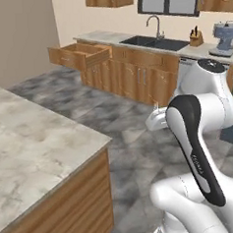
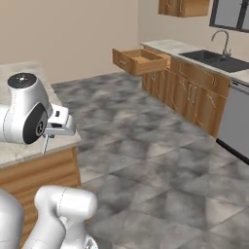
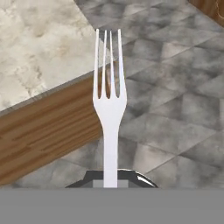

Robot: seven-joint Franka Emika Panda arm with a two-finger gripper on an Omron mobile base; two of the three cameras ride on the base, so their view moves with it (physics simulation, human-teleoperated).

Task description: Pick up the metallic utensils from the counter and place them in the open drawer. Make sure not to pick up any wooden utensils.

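Observation:
A thin white fork [image 3: 109, 109], one of the metallic utensils, stands upright in the hand view with its handle clamped in my gripper [image 3: 110, 181], which is shut on it. Behind its tines lies the corner of the marbled counter [image 3: 39, 43] with its wooden side, and beyond that the grey floor. In the left base view my gripper [image 1: 157, 116] hangs over the floor, just right of the counter [image 1: 31, 139] corner. In the right base view the fork [image 2: 44, 145] hangs below the gripper [image 2: 48, 133]. The open drawer [image 1: 79, 54] [image 2: 141, 61] juts from the far cabinets, well away from the gripper.
Across a wide stretch of grey tiled floor [image 1: 123, 113] runs a cabinet row with a sink [image 1: 152, 42], a faucet [image 1: 156, 24], a knife block [image 1: 195, 36] and a coffee machine [image 1: 224, 37]. A dishwasher front [image 2: 236, 121] stands to the right of the cabinets.

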